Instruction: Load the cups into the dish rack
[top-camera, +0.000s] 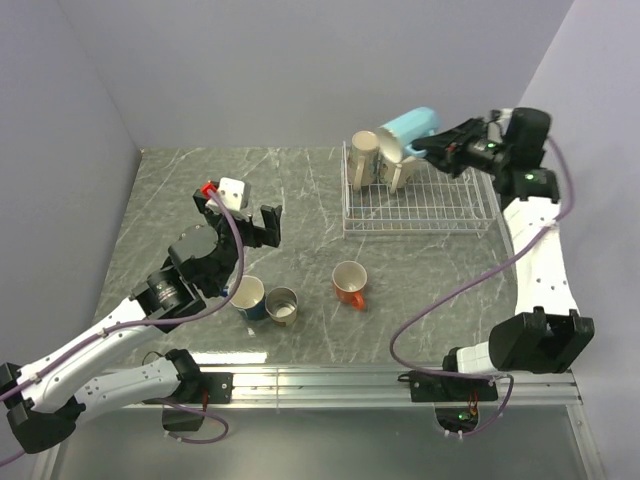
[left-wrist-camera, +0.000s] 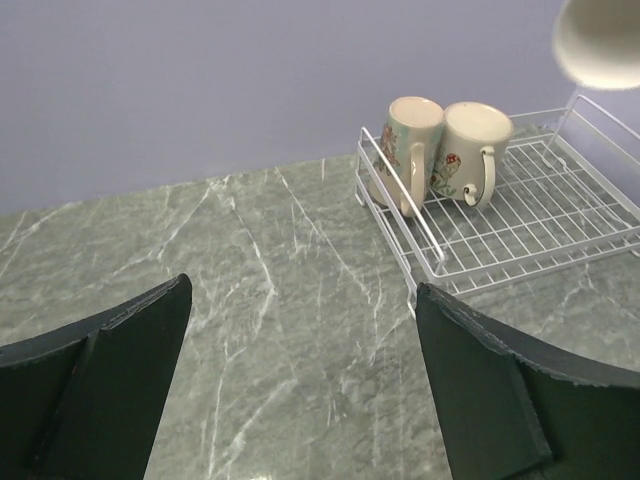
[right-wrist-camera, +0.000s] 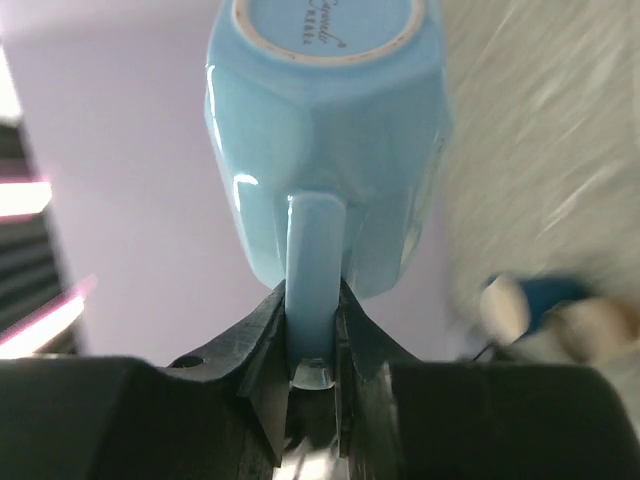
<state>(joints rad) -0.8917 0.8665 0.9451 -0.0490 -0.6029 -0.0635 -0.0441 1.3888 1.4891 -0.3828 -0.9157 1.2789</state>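
Note:
The white wire dish rack (top-camera: 417, 229) stands at the back right of the table. Two pale floral mugs (top-camera: 364, 158) (top-camera: 392, 166) sit side by side at its left end, bottoms showing in the left wrist view (left-wrist-camera: 412, 140) (left-wrist-camera: 472, 140). My right gripper (top-camera: 432, 148) is shut on the handle (right-wrist-camera: 314, 270) of the light blue mug (right-wrist-camera: 325, 130), holding it in the air above the rack's back left part (top-camera: 408, 128). My left gripper (left-wrist-camera: 303, 380) is open and holds nothing, above bare table left of the rack (top-camera: 243, 215).
Three mugs stand upright on the table near the front: dark blue (top-camera: 249, 297), small grey metallic (top-camera: 282, 305) and orange with a white inside (top-camera: 349, 284). The left arm lies just left of the dark blue one. Purple walls close in the table.

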